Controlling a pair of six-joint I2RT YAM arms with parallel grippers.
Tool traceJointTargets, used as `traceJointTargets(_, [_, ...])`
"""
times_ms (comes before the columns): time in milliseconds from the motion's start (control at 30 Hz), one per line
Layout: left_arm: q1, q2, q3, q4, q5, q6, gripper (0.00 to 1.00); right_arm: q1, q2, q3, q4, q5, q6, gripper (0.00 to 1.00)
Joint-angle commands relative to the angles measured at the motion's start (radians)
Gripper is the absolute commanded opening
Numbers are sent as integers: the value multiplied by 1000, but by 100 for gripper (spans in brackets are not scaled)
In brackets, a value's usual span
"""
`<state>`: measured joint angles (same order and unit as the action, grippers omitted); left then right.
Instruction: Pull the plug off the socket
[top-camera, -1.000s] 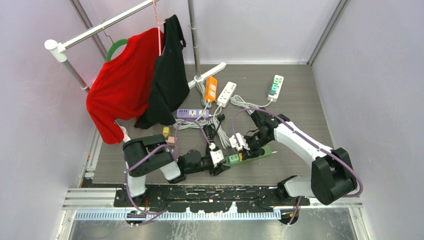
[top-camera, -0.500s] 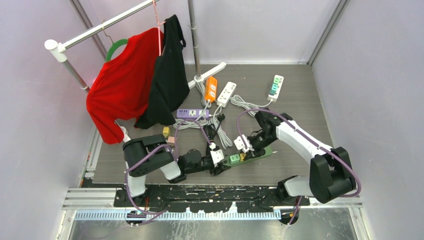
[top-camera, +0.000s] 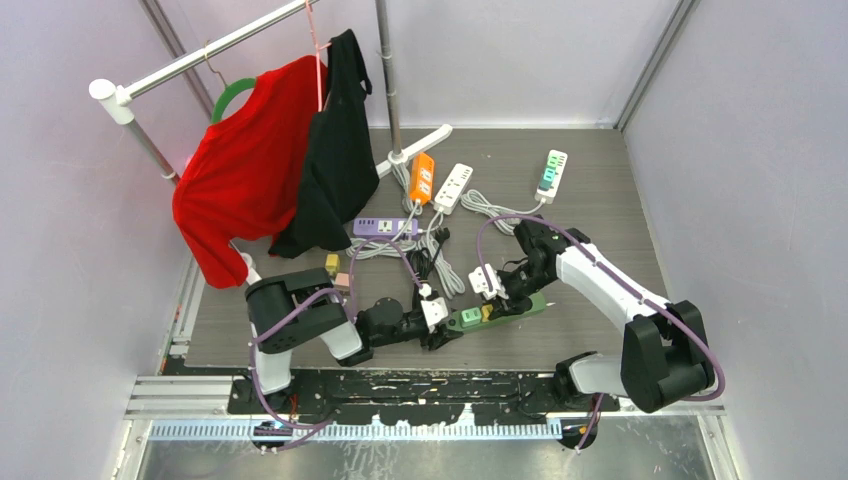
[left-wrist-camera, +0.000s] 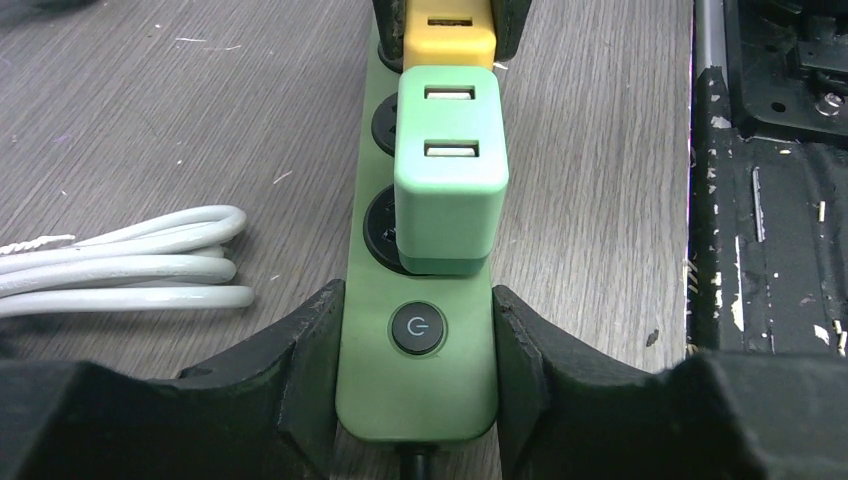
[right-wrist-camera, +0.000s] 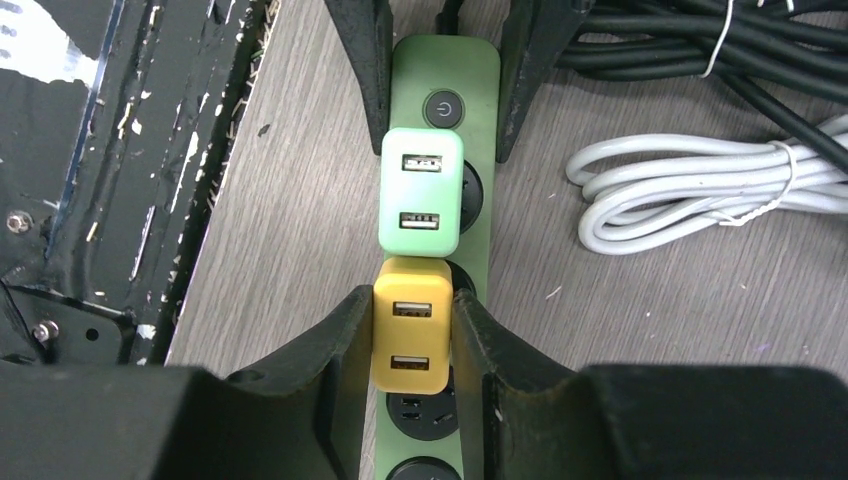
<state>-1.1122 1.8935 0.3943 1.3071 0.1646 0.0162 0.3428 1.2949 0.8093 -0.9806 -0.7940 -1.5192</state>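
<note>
Right wrist view: right pincer (right-wrist-camera: 412, 315) pinching yellow plug (right-wrist-camera: 411, 350) on green power strip (right-wrist-camera: 478, 200).
Both fingers pressed flat against the sides of the yellow plug, which sat upright over a socket; whether its prongs were seated could not be told. Just beyond the fingertips, touching the yellow plug, stood a pale green adapter (right-wrist-camera: 421, 190); past that was the power button (right-wrist-camera: 443, 108). The left pincer (left-wrist-camera: 415, 325) was closed on the switch end of the strip, one finger against each long edge, pinning it to the wooden surface (left-wrist-camera: 600, 150). A bundled white cord (right-wrist-camera: 690, 190) and black cords (right-wrist-camera: 700, 50) lay to that pincer's left, apart from the strip.
</note>
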Motion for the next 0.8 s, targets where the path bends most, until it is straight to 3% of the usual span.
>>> traceJointTargets(0, [10, 3, -23, -28, 3, -10, 0, -25, 16, 29, -183, 2, -155, 1])
traceJointTargets(133, [11, 3, -23, -28, 3, -10, 0, 35, 47, 26, -168, -39, -151, 1])
traceJointTargets(333, [12, 4, -19, -33, 6, -12, 0, 81, -1, 1, 107, -66, 204, 1])
traceJointTargets(467, [13, 7, -15, -38, 9, -11, 0, 50, -23, 0, 185, 49, 284, 1])
traceJointTargets(533, [14, 6, -17, -39, 11, -11, 0, 12, -29, 4, 173, 111, 269, 1])
traceJointTargets(600, [14, 4, -17, -39, 12, -12, 0, -28, -34, 14, 71, 120, 132, 1])
traceJointTargets(700, [15, 6, -15, -38, 17, -12, 0, -48, -26, 8, -93, 50, -106, 1])
traceJointTargets(767, [15, 3, -18, -39, 20, -13, 0, -47, -1, 12, -158, -3, -178, 1])
